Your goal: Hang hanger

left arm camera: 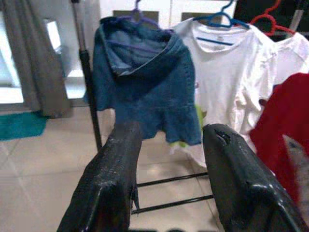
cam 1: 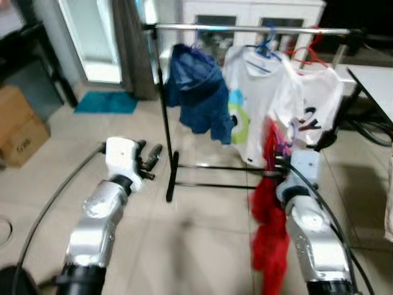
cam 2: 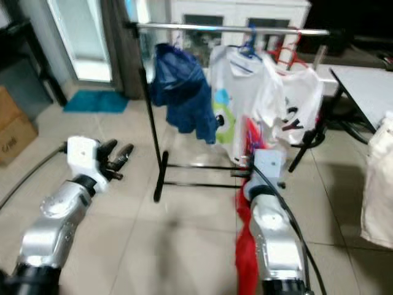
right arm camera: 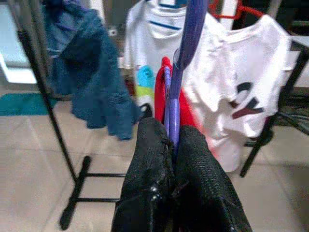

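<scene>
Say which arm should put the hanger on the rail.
Right. The right gripper is shut on the purple hanger carrying the red garment, facing the rail; the left gripper is open.

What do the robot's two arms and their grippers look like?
Both arms are silver metal with white blocks at the wrists and black cables running along them. The left gripper and the right gripper each have two long black fingers with a rough, textured surface.

Little can be read here. The cardboard box (cam 1: pixel 21 132) at the far left of the floor bears dark printed letters, too blurred to make out. The right-hand white T-shirt (right arm camera: pixel 251 96) on the rack carries large dark and red marks, also unreadable.
</scene>
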Robot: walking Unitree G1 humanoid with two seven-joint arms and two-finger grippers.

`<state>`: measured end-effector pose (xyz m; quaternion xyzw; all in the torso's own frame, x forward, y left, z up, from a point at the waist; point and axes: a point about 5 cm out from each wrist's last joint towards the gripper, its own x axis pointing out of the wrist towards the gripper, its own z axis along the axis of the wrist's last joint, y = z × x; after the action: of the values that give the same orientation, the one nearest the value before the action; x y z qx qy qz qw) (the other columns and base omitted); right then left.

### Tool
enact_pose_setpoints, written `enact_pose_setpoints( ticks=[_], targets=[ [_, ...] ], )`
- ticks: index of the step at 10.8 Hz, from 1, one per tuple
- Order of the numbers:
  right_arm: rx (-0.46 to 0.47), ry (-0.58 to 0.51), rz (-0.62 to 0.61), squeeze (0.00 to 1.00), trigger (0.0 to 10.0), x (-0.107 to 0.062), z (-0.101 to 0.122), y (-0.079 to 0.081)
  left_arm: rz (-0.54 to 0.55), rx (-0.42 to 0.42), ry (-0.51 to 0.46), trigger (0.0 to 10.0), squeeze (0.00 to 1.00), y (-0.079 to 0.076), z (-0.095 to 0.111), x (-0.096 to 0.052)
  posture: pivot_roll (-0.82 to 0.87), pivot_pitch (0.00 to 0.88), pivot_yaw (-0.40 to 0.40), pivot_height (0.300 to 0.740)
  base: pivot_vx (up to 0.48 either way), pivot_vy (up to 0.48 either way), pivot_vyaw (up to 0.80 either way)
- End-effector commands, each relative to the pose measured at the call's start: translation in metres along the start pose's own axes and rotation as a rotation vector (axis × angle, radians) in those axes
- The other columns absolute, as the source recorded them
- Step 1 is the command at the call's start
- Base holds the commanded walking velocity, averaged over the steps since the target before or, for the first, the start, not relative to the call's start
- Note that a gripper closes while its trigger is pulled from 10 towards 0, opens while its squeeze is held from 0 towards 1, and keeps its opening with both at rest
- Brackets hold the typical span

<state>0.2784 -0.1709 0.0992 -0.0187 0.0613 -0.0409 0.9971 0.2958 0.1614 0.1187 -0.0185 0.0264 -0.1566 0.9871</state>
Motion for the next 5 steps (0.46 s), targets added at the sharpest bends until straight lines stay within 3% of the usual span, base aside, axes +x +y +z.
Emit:
enact_pose_setpoints(
  ticks=[1,3,5],
  targets=[
    [-0.011,-0.024,-0.037,0.00,10.0,-0.002,0.006,-0.013,-0.036,-0.011,-0.006,10.0,0.00,-0.008,0.001,0.005,-0.19,0.000,0.038,0.740,0.311,0.000,0.00],
    [0.017,-0.012,-0.043,0.00,10.0,0.001,0.004,-0.011,-0.044,-0.010,-0.022,10.0,0.00,-0.012,0.006,0.007,-0.15,0.000,0.030,0.740,0.349,0.000,0.00],
    [0.025,-0.008,-0.027,0.00,10.0,0.009,0.003,-0.005,-0.038,0.007,-0.019,10.0,0.00,-0.006,0.007,0.003,-0.13,0.000,0.032,0.740,0.343,0.000,-0.62]
  ],
)
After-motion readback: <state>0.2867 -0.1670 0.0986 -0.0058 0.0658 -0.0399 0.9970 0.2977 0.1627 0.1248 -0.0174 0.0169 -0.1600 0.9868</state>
